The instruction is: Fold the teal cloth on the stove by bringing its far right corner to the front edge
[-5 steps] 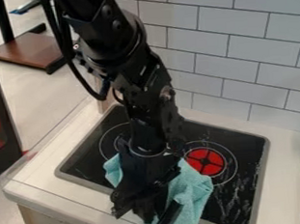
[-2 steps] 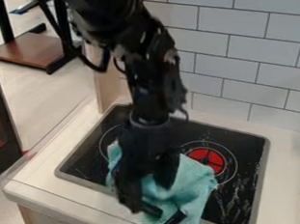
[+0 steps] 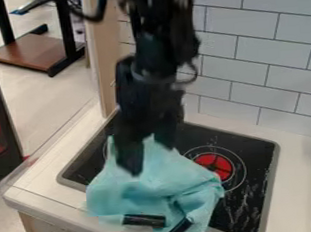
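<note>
Camera view: a crumpled turquoise cloth (image 3: 120, 195) spans the front edge of the black stovetop (image 3: 248, 201), its upper part bunched in the grasp of the gripper (image 3: 150, 156). Two short dark pieces (image 3: 144, 220) show along its lower part. Behind its right side sits a red burner (image 3: 213, 166); beyond, a tiled wall (image 3: 261, 55).

Fixed camera looks down at slant from above front of counter (image 3: 46, 183), facing tiled wall (image 3: 267, 45); stovetop (image 3: 255, 156) close, mid-view, floor (image 3: 47, 108) farther off, upper left; exact height hard to judge.
</note>
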`<action>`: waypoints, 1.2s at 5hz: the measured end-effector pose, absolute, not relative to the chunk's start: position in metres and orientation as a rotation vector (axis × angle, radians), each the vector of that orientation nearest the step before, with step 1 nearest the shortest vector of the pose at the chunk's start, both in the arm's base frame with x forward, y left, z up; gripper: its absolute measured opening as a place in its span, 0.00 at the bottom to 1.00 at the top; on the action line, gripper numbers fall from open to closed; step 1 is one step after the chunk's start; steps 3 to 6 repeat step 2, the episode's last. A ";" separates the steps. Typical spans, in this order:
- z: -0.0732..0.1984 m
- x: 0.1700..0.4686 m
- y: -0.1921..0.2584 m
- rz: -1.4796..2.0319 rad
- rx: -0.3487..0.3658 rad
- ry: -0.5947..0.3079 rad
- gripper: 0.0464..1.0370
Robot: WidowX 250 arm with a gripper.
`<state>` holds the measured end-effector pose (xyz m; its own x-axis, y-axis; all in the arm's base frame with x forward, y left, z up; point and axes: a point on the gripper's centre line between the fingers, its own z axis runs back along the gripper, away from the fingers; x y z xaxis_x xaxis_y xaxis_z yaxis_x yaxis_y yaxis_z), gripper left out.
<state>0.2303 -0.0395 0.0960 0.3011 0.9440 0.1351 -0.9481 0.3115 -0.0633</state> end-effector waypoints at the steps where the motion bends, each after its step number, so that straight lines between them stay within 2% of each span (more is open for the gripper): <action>1: 0.117 0.229 -0.048 1.239 -0.002 -0.183 0.96; 2: 0.124 0.231 -0.052 1.222 -0.050 -0.197 0.96; 6: 0.124 0.231 -0.052 1.222 -0.050 -0.197 0.96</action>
